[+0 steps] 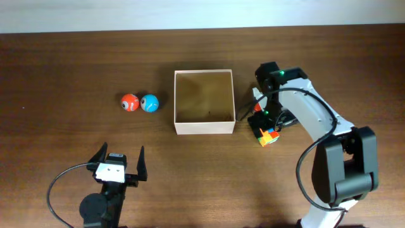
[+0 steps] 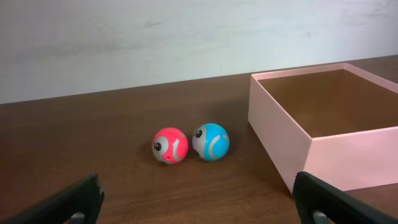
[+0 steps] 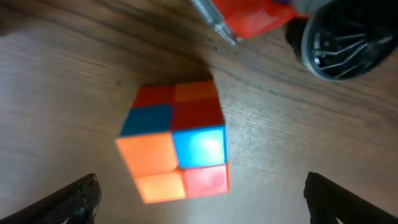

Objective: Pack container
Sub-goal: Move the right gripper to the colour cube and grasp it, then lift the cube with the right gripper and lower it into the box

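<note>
The container is a square shallow box with white walls and a tan inside, standing empty at the table's middle; its wall also shows in the left wrist view. A red ball and a blue ball touch each other left of it. A multicoloured cube lies right of the container. My right gripper is open just above the cube. My left gripper is open and empty near the front edge.
A red object with a pen tip and a black round holder of clips lie just beyond the cube. Both arms' cables trail toward the front edge.
</note>
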`<state>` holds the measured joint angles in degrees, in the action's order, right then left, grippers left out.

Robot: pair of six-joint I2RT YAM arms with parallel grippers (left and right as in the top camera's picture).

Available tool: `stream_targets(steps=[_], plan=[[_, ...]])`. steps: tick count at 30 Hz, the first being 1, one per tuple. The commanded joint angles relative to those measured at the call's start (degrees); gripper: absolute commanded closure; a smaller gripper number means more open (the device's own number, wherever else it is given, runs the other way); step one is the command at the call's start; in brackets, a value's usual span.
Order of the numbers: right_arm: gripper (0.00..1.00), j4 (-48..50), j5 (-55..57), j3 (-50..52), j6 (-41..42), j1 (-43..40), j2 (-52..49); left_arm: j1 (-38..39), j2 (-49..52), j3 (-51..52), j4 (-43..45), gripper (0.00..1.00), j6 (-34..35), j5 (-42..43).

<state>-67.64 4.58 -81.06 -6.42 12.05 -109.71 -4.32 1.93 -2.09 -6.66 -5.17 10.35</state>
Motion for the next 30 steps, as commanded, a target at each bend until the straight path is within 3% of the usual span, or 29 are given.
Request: stream_targets(steps=[1, 14, 16, 20, 30], plan=[[0.01, 1.7, -2.4, 2.6, -1.3, -0.9, -0.3, -0.3, -0.1, 0.1, -0.2, 0.01, -0.9, 0.6], [0.01, 7.3, -4.2, 5.8, -1.3, -0.9, -0.3, -0.3, -0.1, 0.1, -0.2, 0.01, -0.9, 0.6], [0.07, 7.2, -4.2, 5.8, -1.3, -0.9, -0.3, -0.3, -0.1, 0.1, -0.2, 0.01, -0.9, 0.6], [0.39, 7.2, -4.2, 5.8, -1.3, -0.9, -0.3, -0.3, -0.1, 0.1, -0.2, 0.01, -0.9, 0.6], [0.61, 7.0, -4.1, 5.8, -0.3, -0.9, -0.3, -0.3, -0.1, 0.1, -0.2, 0.01, -0.9, 0.6]])
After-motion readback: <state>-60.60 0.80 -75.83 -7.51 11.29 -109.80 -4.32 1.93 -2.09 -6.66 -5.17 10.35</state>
